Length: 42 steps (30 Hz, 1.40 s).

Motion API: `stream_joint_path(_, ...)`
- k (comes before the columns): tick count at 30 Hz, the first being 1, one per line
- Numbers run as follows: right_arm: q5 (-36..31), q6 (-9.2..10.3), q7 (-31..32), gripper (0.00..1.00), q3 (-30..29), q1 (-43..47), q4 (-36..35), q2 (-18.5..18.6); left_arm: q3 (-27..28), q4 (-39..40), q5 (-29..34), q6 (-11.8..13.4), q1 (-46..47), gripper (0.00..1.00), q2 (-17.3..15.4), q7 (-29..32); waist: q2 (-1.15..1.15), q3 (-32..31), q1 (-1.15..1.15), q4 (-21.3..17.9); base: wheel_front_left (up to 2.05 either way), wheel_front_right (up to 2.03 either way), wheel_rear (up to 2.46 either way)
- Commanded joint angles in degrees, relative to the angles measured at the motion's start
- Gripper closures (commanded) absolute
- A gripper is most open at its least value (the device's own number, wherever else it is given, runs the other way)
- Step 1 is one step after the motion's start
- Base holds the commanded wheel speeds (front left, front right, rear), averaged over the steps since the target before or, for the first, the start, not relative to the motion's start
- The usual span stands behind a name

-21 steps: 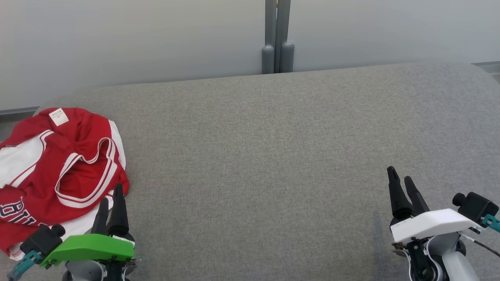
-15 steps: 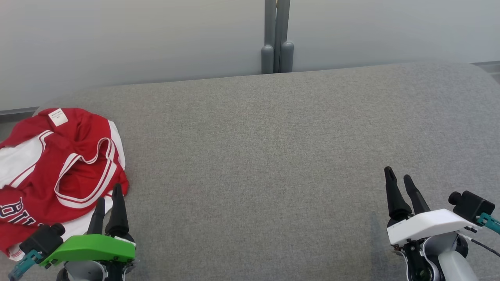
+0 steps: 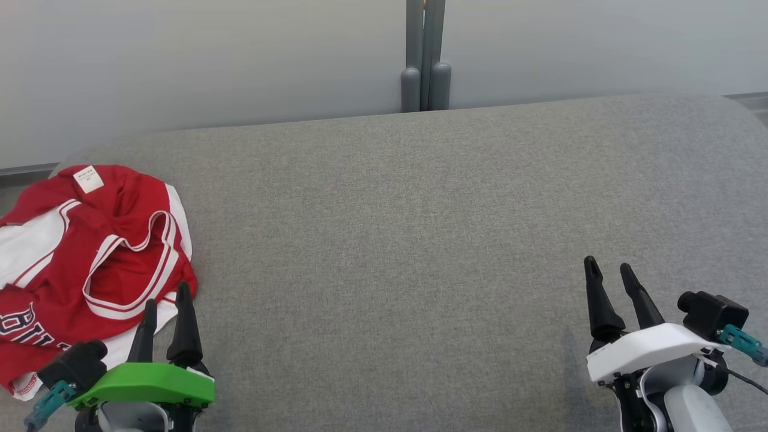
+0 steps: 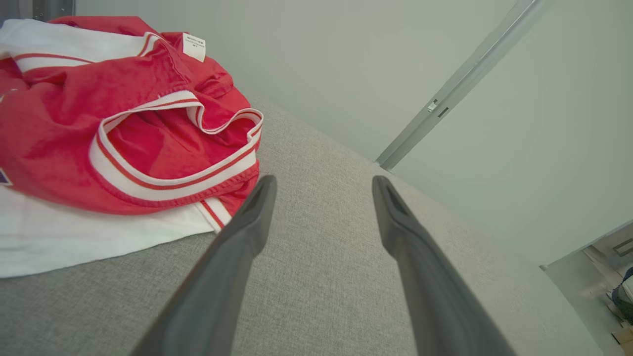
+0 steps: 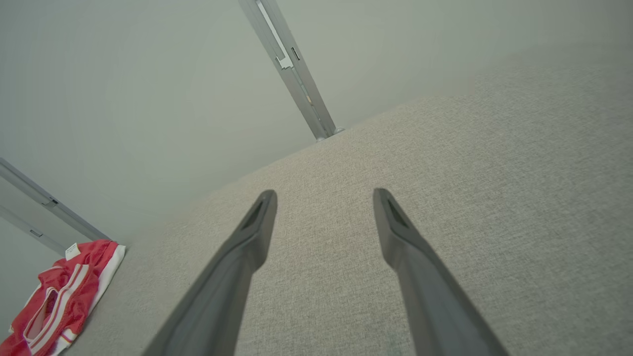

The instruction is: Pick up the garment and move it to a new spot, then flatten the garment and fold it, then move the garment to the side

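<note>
Your left gripper (image 3: 167, 295) is just beside the crumpled red-and-white jersey (image 3: 90, 252), fingers spread, gripping nothing. Your right gripper (image 3: 609, 265) is well apart over the grey fabric surface (image 3: 390, 240), fingers spread too.

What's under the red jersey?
The jersey lies crumpled on the grey cushion; white fabric shows beneath its red folds. Anything further underneath is covered.

The left end effector (image 4: 324, 183) holds its two dark fingers spread wide above the grey fabric tabletop (image 4: 321, 287), with nothing between them. A crumpled red and white garment (image 4: 99, 133) lies at the upper left, its white label (image 4: 194, 47) facing up and its striped edge just beside one fingertip. Behind stand a pale wall (image 4: 321, 59) and a slanting metal post (image 4: 455, 84).
</note>
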<state>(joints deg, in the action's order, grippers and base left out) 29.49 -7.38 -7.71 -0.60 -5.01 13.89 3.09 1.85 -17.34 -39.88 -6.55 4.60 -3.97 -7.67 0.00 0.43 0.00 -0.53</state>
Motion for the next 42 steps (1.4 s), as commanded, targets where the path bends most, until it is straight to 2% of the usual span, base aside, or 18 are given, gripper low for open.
stream_joint_path(1, -2.1, -0.14, -0.7, 0.00, 0.2, -0.7, -0.7, 0.6, 0.2, 0.2, 2.0, -0.3, 0.1, 0.00, 0.1, -0.7, 0.00, 0.0, 0.00, 0.0, 0.00, 0.00, 0.00)
stream_joint_path(22, -13.0, -0.15, -3.5, 0.00, 0.8, -0.7, 0.0, 1.0, -1.3, -1.5, 13.9, -0.9, -0.2, 0.00, -0.6, -3.5, 0.00, 0.0, 0.00, 0.2, 0.00, 0.00, 0.00)
stream_joint_path(42, -22.3, -0.12, -5.9, 0.00, 1.4, -0.9, 0.3, 0.9, -3.1, -2.8, 21.5, -1.0, -0.5, 0.00, -1.5, -5.9, 0.00, 0.3, 0.00, -0.5, 0.00, 0.00, 0.00)
